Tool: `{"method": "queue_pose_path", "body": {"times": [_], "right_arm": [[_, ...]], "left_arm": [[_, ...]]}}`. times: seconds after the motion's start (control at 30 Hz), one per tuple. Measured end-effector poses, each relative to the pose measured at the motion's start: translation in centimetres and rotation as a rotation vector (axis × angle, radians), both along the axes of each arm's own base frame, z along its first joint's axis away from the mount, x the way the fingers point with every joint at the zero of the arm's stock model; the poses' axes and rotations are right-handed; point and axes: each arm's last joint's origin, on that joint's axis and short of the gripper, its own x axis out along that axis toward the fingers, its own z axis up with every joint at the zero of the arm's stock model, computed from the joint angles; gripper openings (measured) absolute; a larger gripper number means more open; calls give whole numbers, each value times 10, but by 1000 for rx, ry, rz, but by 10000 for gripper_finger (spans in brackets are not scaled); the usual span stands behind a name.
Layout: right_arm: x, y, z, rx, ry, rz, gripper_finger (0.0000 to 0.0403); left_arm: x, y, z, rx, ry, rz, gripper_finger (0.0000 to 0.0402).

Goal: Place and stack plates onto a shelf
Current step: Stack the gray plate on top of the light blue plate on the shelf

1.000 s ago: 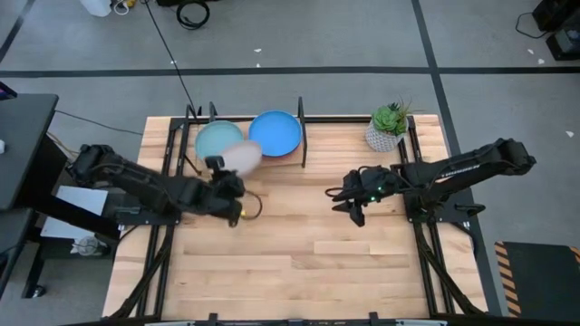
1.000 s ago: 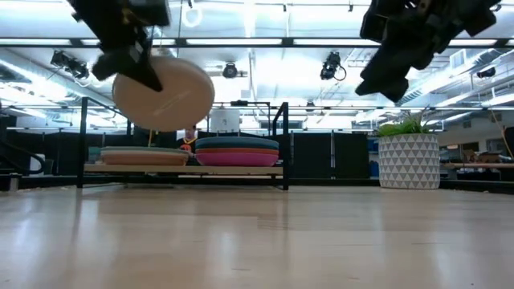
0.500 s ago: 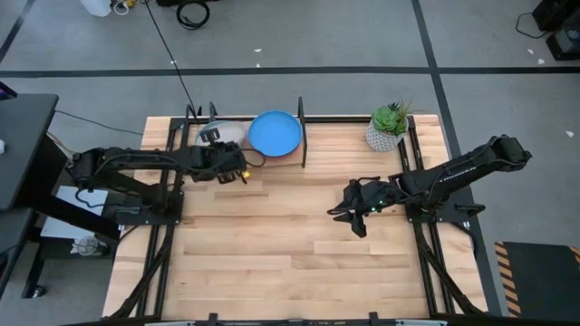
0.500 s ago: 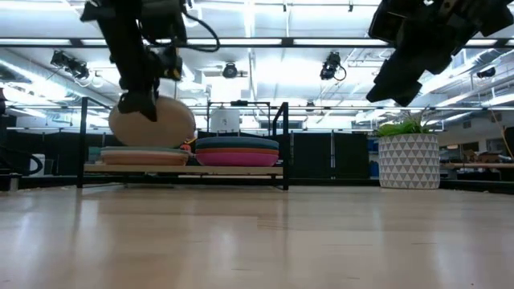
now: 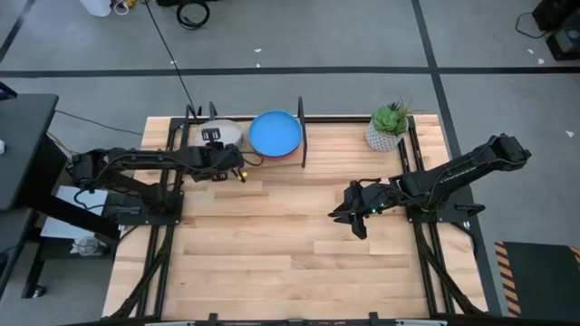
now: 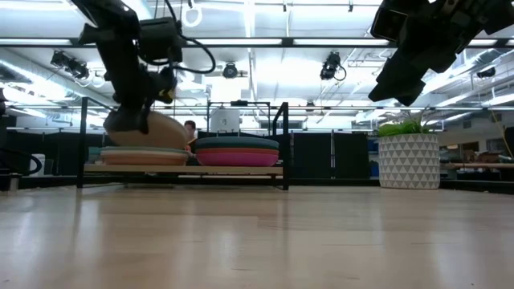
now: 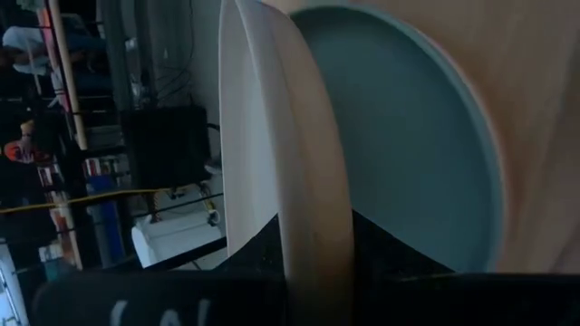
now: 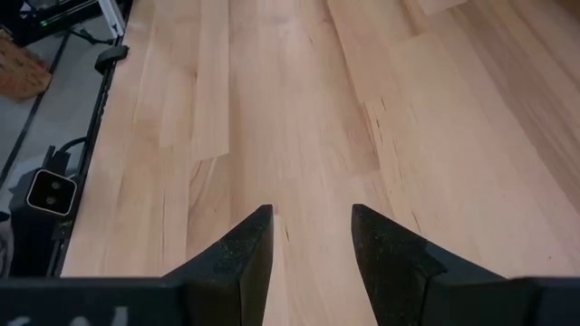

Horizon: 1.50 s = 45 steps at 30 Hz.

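Observation:
My left gripper point(image 5: 224, 161) is shut on the cream plate point(image 5: 224, 134), holding it over the left stack on the shelf point(image 6: 185, 169). In the low view the cream plate point(image 6: 152, 128) tilts above that stack point(image 6: 143, 155). The left wrist view shows the pale teal plate point(image 7: 408, 145) right behind it. The right stack point(image 6: 237, 151) has the blue plate point(image 5: 275, 133) on top, with terracotta and magenta below. My right gripper point(image 5: 350, 217) hangs open above the table's right middle, far from the shelf. The other plates are hidden in the stacks. My left gripper pinches the cream plate's rim point(image 7: 308, 208) on the side nearest the table's near edge, with one finger point(image 7: 258, 249) on each face. The fingers reach in from the near side. The plate tilts, and its far part sits low on the left stack; whether it touches, I cannot tell.
Thin black posts point(image 6: 283, 144) stand at the shelf's ends. A potted plant in a white patterned pot point(image 5: 388, 127) sits at the far right of the table. Bare wooden tabletop point(image 5: 290, 244) spreads in front of the shelf.
My left gripper carried the cream plate toward the far edge, from in front of the shelf to over the left stack, and lowered it. The plate tipped from steeply slanted toward flat. My right gripper drifted slightly toward the near edge.

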Motion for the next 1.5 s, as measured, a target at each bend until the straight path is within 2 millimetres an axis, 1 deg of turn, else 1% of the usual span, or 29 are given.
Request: {"method": "queue_pose_path", "body": {"times": [0.1, 0.2, 0.3, 0.43, 0.5, 0.57, 0.63, 0.73, 0.83, 0.97, 1.03, 1.1, 1.23, 1.3, 1.37, 1.43, 1.5], "right_arm": [[0, 0, 0, -1, 0, 1, 158], [0, 0, 0, -1, 0, 1, 158], [0, 0, 0, -1, -1, 1, 158], [0, 0, 0, -2, 0, 3, 158], [0, 0, 0, -2, 0, 3, 158], [0, 0, 0, -1, 0, 4, 158], [0, 0, 0, 2, 1, 4, 158], [0, 0, 0, 8, 3, 13, 158], [0, 1, 0, 4, 3, 21, 158], [0, 1, 0, 2, 3, 22, 158], [0, 0, 0, 3, 2, 21, 158], [0, 0, 0, 5, 3, 19, 158], [0, 0, 0, 4, 2, 18, 158], [0, 0, 0, 1, 1, 17, 158], [0, 0, 0, -6, -2, 9, 158], [1, -1, 1, -10, -10, 12, 158], [1, -1, 1, -11, -15, 14, 158]], "left_arm": [[-3, -1, -5, -7, 12, 2, 60], [-2, -1, -6, -6, -17, 20, 62], [-1, -3, -6, -39, -47, 20, 83], [0, -4, -8, -187, -151, 43, 135], [-1, -3, -5, -259, -198, 58, 160], [0, -3, 0, -346, -259, 56, 176], [0, -3, 7, -443, -306, 37, 184], [2, -4, 25, -549, -418, -7, 185], [0, -6, 42, -553, -492, -41, 177], [-7, -8, 51, -546, -542, -45, 164], [-8, -11, 54, -605, -570, -66, 159], [-7, -16, 55, -662, -586, -88, 156], [-2, -30, 45, -677, -502, -125, 152], [1, -35, 39, -631, -458, -135, 151], [6, -37, 37, -543, -453, -119, 150], [8, -36, 35, -473, -445, -87, 150], [12, -33, 31, -441, -445, -55, 150]]}}
